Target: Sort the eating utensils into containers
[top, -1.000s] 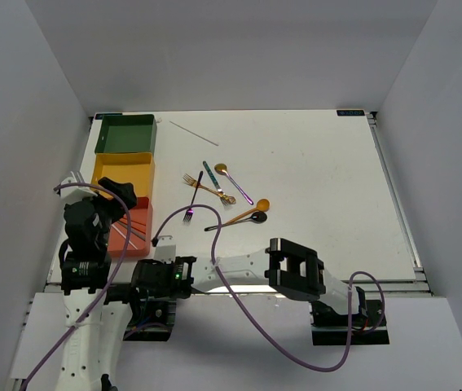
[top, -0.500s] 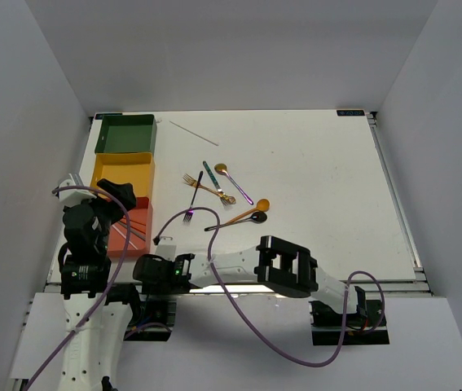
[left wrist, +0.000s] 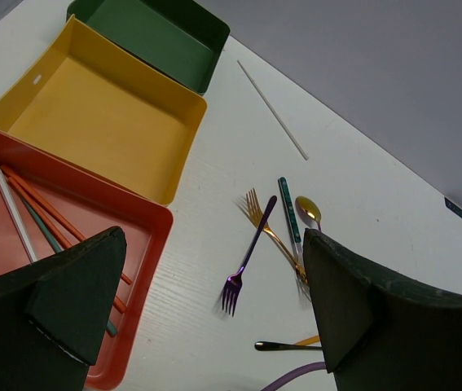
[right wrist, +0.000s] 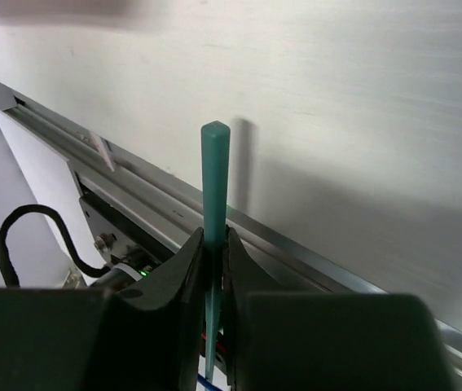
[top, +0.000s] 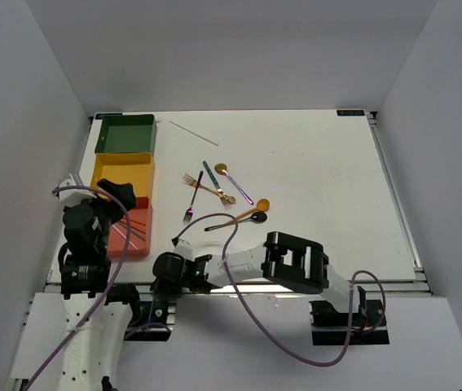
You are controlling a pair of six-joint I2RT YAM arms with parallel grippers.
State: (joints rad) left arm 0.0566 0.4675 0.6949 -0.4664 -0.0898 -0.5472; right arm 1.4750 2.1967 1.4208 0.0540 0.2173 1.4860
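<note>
Closed since before, right claw (right wrist: pixel 212 244) pinches what seems a teal chopstick (right wrist: pixel 213 175).

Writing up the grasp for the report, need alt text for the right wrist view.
The right end effector is closed on a slim teal chopstick, which sticks straight up out of the dark jaws. Behind it is the white table, with its metal edge rail running diagonally across the frame and a black cable at lower left.

Both arms (top: pixel 296 265) have white link shells with black joint housings and black wrist units. A purple cable (top: pixel 251 314) loops along each. Black jaws carry thick, wedge-shaped fingers (left wrist: pixel 353 301).
</note>
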